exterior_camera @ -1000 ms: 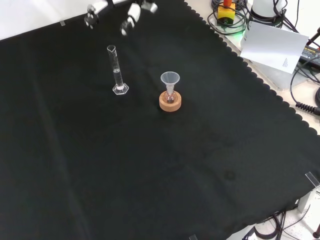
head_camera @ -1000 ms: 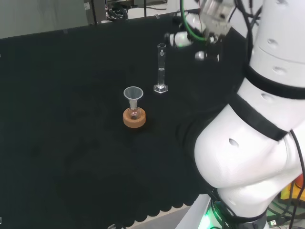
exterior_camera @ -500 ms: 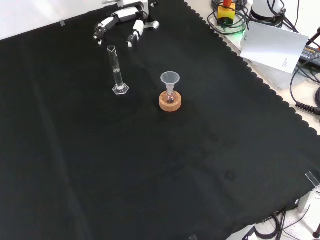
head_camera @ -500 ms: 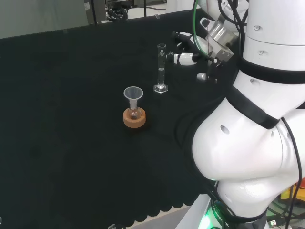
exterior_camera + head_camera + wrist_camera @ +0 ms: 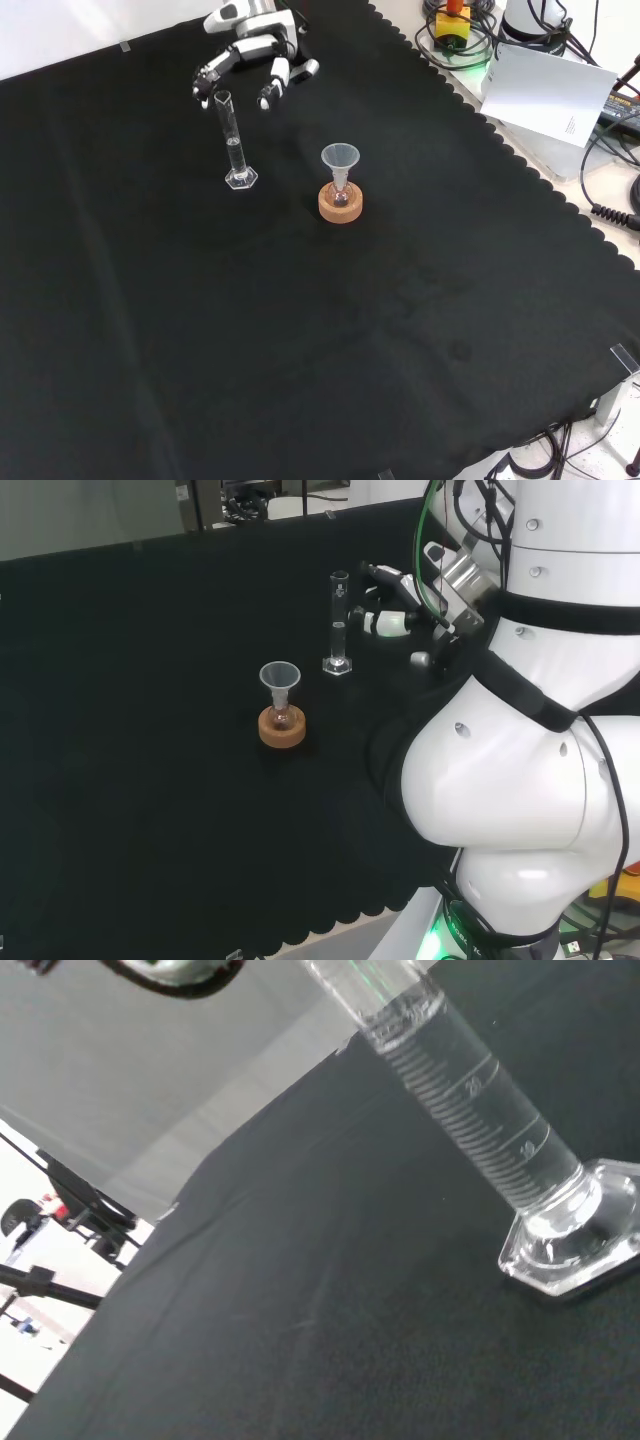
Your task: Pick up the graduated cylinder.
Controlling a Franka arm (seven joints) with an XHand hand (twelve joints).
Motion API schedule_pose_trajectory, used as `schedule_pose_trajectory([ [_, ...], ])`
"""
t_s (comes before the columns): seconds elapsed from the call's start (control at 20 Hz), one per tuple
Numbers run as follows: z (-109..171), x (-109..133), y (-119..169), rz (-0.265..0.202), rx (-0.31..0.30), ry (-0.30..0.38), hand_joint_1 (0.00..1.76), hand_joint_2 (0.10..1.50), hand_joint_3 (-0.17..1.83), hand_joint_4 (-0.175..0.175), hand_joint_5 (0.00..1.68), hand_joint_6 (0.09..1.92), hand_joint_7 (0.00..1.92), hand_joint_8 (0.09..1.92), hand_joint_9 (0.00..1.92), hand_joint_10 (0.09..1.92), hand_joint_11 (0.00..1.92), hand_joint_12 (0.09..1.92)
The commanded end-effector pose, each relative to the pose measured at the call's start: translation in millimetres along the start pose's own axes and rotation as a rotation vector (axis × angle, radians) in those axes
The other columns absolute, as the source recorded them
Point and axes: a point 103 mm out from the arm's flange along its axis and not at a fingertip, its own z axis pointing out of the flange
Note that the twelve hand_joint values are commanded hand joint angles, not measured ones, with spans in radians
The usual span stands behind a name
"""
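Clear graduated cylinder [image 5: 235, 141] (hexagonal foot, liquid partway up) stands upright; hand [image 5: 252, 55] beside it, fingers spread, grasping nothing.

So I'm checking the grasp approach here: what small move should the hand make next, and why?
Probably ease the black and white hand a little closer until its fingers flank the clear glass graduated cylinder, then curl them. The fingers look spread and apart from the tube, which stands upright on its hexagonal base on the black cloth.
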Motion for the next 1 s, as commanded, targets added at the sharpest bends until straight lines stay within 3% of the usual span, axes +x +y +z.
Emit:
schedule_pose_trajectory([
  [0.05, 16, -6, 13, -0.038, -0.016, 0.108, 0.89, 0.7, 0.49, -0.012, 0.41, 0.09, 0.34, 0.58, 0.54, 0.56, 0.27, 1.34],
  [0.55, 32, -19, 23, -0.04, -0.032, 0.197, 0.88, 0.63, 0.58, -0.012, 0.48, 0.09, 0.42, 0.59, 0.63, 0.54, 0.35, 1.33],
  [1.0, 43, -14, 30, -0.08, -0.024, 0.216, 0.9, 0.62, 0.59, -0.013, 0.49, 0.09, 0.46, 0.6, 0.68, 0.53, 0.4, 1.31],
])
